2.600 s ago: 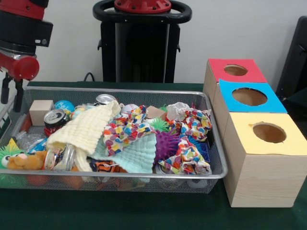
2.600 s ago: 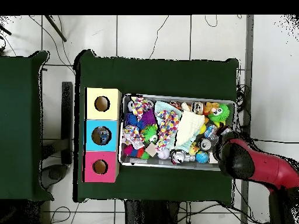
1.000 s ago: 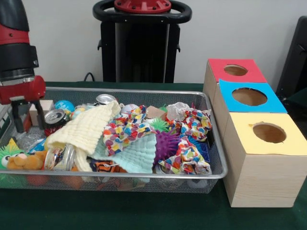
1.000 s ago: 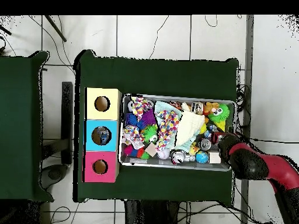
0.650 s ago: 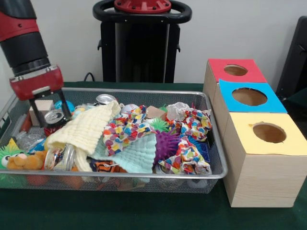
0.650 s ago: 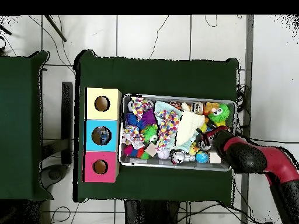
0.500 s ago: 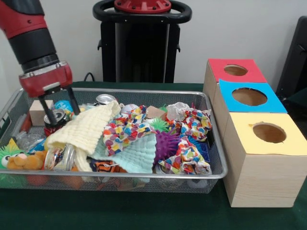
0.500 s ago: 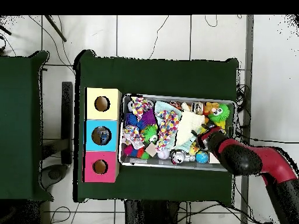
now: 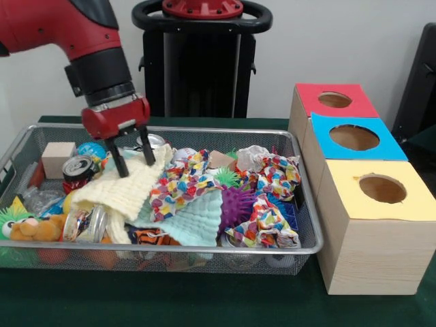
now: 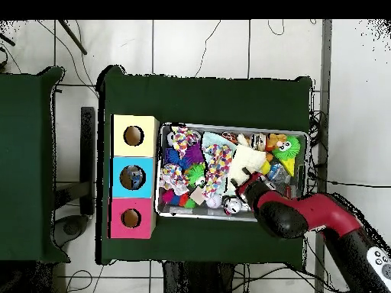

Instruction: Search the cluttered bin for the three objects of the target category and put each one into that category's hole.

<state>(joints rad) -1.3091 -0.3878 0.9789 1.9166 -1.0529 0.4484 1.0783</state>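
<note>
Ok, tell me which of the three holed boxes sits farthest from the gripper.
The yellow-topped box. It stands nearest the front camera, while the gripper hangs over the bin, to the left of all three boxes.

The wire bin (image 9: 300, 197) sits centre-left of the frame, crammed with cloths, cans and toys. Three boxes at right have round holes: red (image 9: 334, 100), blue (image 9: 354, 137), yellow (image 9: 382, 189).

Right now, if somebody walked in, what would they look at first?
Probably the big red and black arm reaching down into the wire mesh bin, its open gripper hovering at the pale yellow cloth at the bin's left side in the front view. Next, the jumble of bright toys and patterned rags filling that bin. Beside it on the right stand three wooden boxes with holes, topped red, blue and yellow.
</note>
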